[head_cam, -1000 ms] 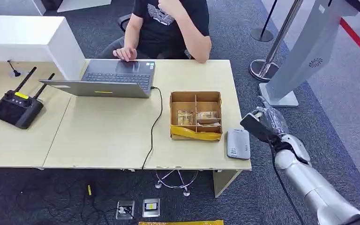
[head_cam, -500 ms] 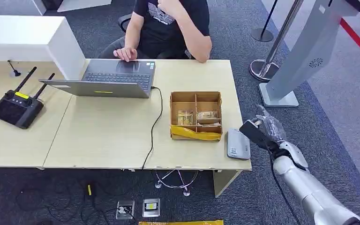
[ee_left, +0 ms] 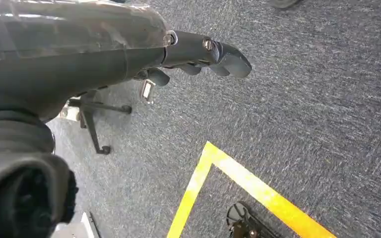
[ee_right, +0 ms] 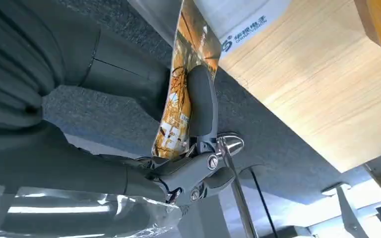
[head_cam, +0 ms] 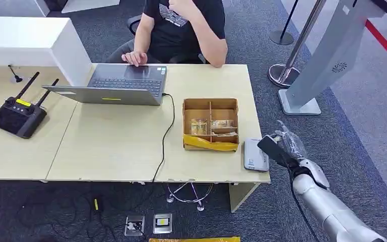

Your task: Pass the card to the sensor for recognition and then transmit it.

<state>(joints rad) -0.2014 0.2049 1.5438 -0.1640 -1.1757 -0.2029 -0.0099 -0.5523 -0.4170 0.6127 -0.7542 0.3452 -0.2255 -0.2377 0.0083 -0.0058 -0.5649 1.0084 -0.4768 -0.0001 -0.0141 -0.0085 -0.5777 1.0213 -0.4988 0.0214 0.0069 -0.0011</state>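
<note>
Right now the card (ee_right: 178, 104) is pinched upright in the right robot hand (head_cam: 283, 145), a finger pressed flat against its printed orange face, its top edge poking up toward the sensor (head_cam: 256, 154). That grey reader lies flat at the corner of the surface (head_cam: 116, 146), just beside the robot hand on its inner side, with the cardboard box (head_cam: 210, 124) a little farther in.

To do this well, I'd say the card wants to come over the sensor's top and tip so its face lies level above it, near or touching, then pause there until it reads. An edge-on card may not register. The grip looks narrow, so any tilt should be slow, or the card could slide out and drop to the carpet.

The left robot hand (ee_left: 198, 52) hangs low over the floor, fingers loosely curled with nothing in them.
</note>
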